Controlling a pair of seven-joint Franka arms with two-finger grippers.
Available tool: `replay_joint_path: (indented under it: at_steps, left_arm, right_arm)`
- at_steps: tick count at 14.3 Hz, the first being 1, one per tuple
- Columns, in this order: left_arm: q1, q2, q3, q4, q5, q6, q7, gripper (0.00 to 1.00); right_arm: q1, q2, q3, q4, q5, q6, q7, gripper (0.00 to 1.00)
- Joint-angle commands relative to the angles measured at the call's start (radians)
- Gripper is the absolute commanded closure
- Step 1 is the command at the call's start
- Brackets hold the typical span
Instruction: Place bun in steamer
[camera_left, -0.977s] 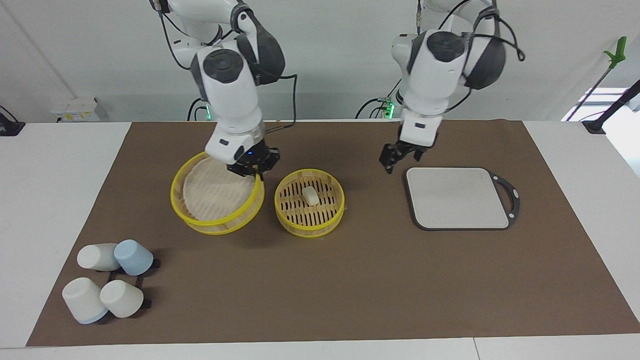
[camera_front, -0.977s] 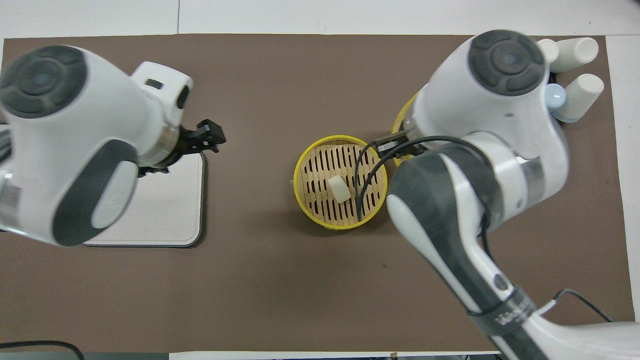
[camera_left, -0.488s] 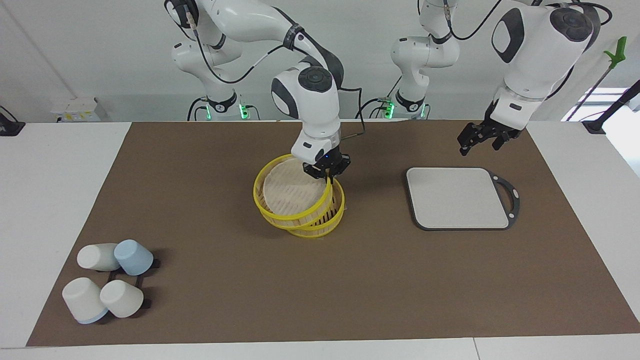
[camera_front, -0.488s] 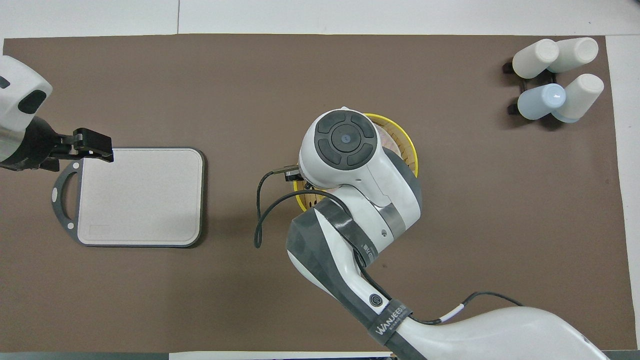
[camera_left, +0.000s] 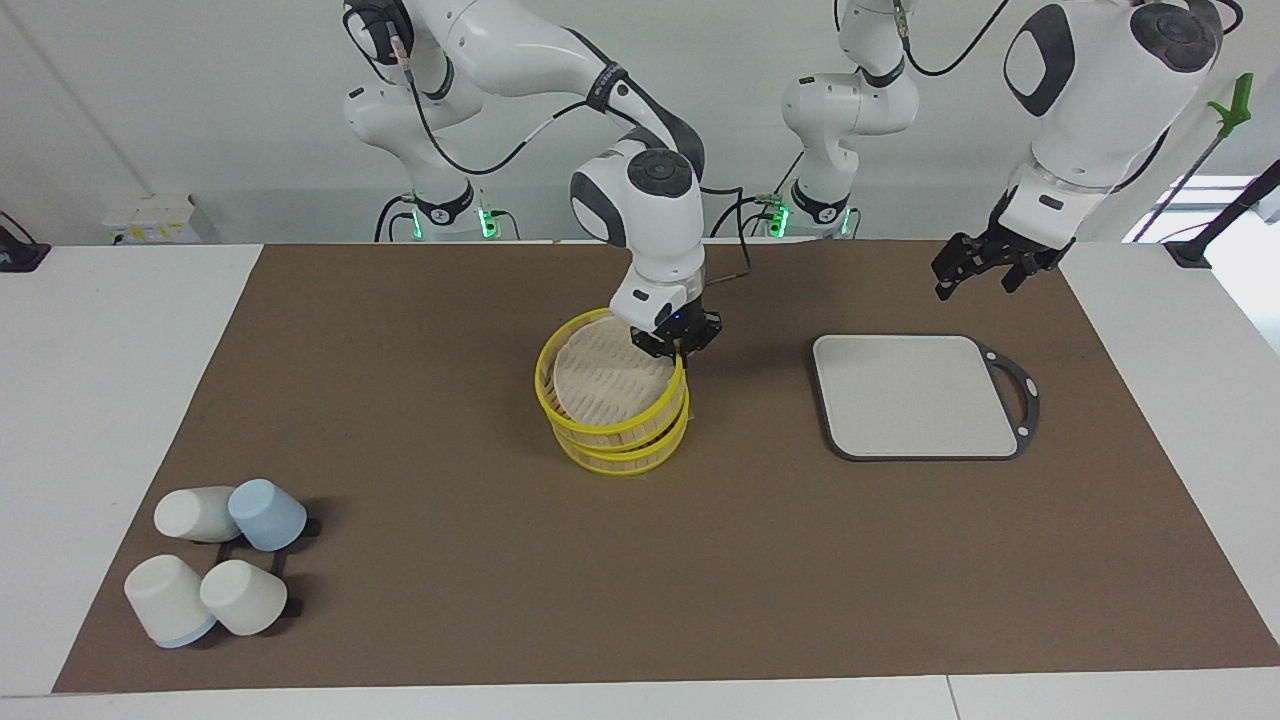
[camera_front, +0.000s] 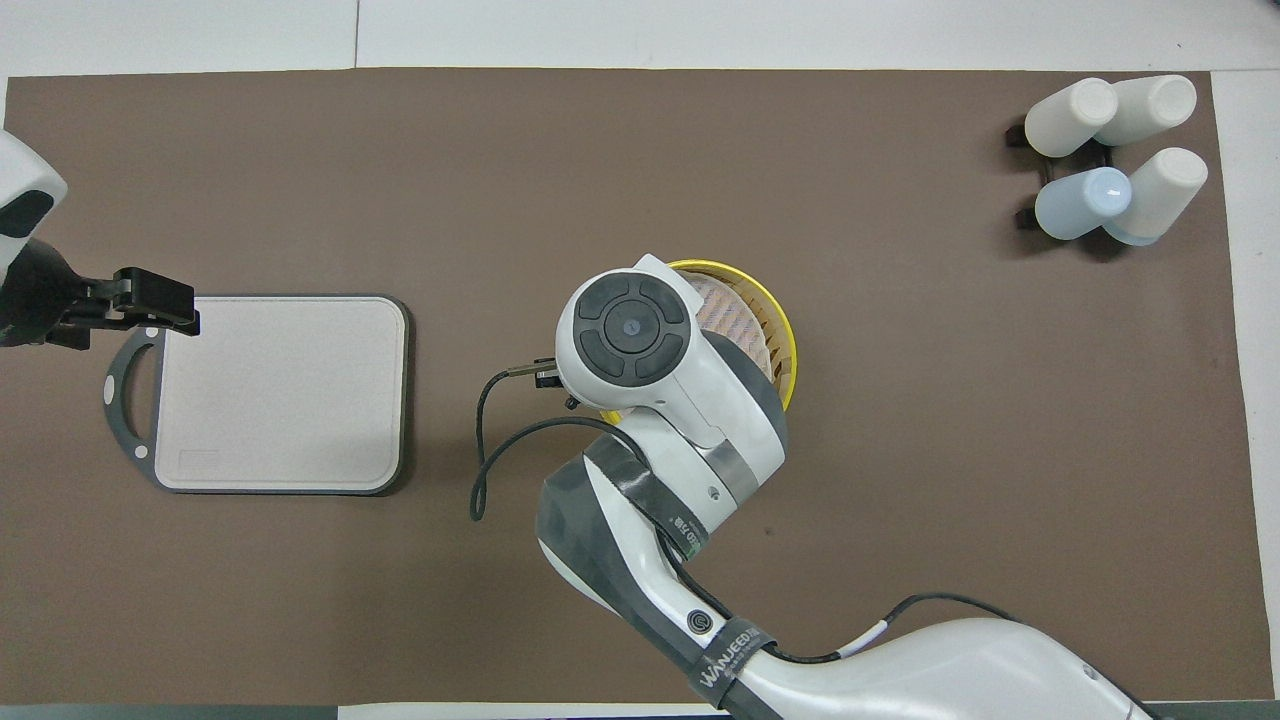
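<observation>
- Steamer (camera_left: 612, 405) stands mid-surface on the brown mat (camera_left: 640, 560); its upper tier, with the pale slotted top, sits tilted and slightly off-line on the lower tier.
- Right pincer (camera_left: 680, 345) is clenched on the upper tier's yellow rim, at the edge nearest the board.
- In the overhead view the right arm's wrist housing covers most of the steamer (camera_front: 775, 335); only an arc of rim and some slats show.
- Bun is not visible in either view; the upper tier covers the lower basket's inside, so its position cannot be confirmed.
- Left pincer (camera_left: 985, 270) hangs released, holding nothing, in the air over the mat at the left arm's end, above the handle corner of the board; that arm waits.
- Grey board (camera_left: 915, 395) with dark rim and handle lies flat, well apart from the steamer, toward the left arm's end.
- Four cups (camera_left: 215, 565), three white and one blue, lie on a dark rack at the right arm's end, farther from the robots than the steamer.
- Nothing lies between steamer and board.
</observation>
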Motion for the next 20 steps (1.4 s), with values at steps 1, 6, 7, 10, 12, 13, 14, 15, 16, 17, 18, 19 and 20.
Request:
replay_joint_path:
  at_steps: [1, 6, 7, 10, 12, 13, 14, 15, 16, 17, 18, 19, 20]
  left_arm:
    - [0.015, -0.012, -0.007, 0.027, -0.003, -0.054, 0.02, 0.0]
    - [0.013, -0.019, -0.009, 0.03, -0.003, -0.08, 0.02, 0.0]
    - [0.012, -0.012, -0.008, 0.03, -0.003, -0.083, 0.022, 0.0]
    - [0.012, 0.01, -0.004, 0.051, -0.004, -0.103, 0.02, 0.0]
    - [0.013, 0.014, -0.006, 0.082, -0.012, -0.117, 0.022, 0.0]
    - [0.015, 0.016, -0.007, 0.094, -0.015, -0.119, 0.022, 0.0]
    - [0.015, 0.018, -0.007, 0.106, -0.015, -0.119, 0.022, 0.0]
    - [0.015, 0.019, -0.011, 0.119, -0.015, -0.122, 0.022, 0.0]
    - [0.015, 0.018, -0.011, 0.122, -0.014, -0.122, 0.022, 0.0]
    - [0.015, 0.018, -0.011, 0.12, -0.014, -0.122, 0.022, 0.0]
    - [0.015, 0.018, -0.011, 0.12, -0.014, -0.122, 0.022, 0.0]
    - [0.016, 0.013, -0.012, 0.12, -0.014, -0.122, 0.022, 0.0]
    - [0.015, 0.01, -0.011, 0.12, -0.015, -0.12, 0.022, 0.0]
  right_arm:
    - [0.007, -0.007, -0.001, -0.021, 0.001, 0.03, 0.03, 1.0]
    - [0.03, -0.007, -0.003, -0.04, -0.003, 0.049, 0.046, 1.0]
    - [0.031, -0.007, -0.003, -0.057, -0.003, 0.07, 0.047, 1.0]
    - [0.03, -0.007, -0.001, -0.071, -0.003, 0.098, 0.049, 1.0]
    - [0.018, -0.006, -0.001, -0.077, -0.005, 0.127, 0.042, 1.0]
    - [0.016, -0.006, -0.003, -0.086, -0.005, 0.142, 0.039, 1.0]
    - [0.015, -0.006, -0.003, -0.09, -0.005, 0.155, 0.039, 1.0]
    - [0.011, -0.003, -0.003, -0.091, -0.005, 0.161, 0.039, 1.0]
    - [0.013, 0.007, -0.003, -0.091, -0.005, 0.171, 0.041, 1.0]
    - [0.018, 0.016, -0.003, -0.093, -0.005, 0.188, 0.045, 1.0]
    - [0.018, 0.017, -0.003, -0.093, -0.005, 0.188, 0.046, 1.0]
    - [0.018, 0.017, -0.003, -0.093, -0.005, 0.19, 0.044, 1.0]
    - [0.011, 0.019, -0.003, -0.091, -0.005, 0.193, 0.041, 1.0]
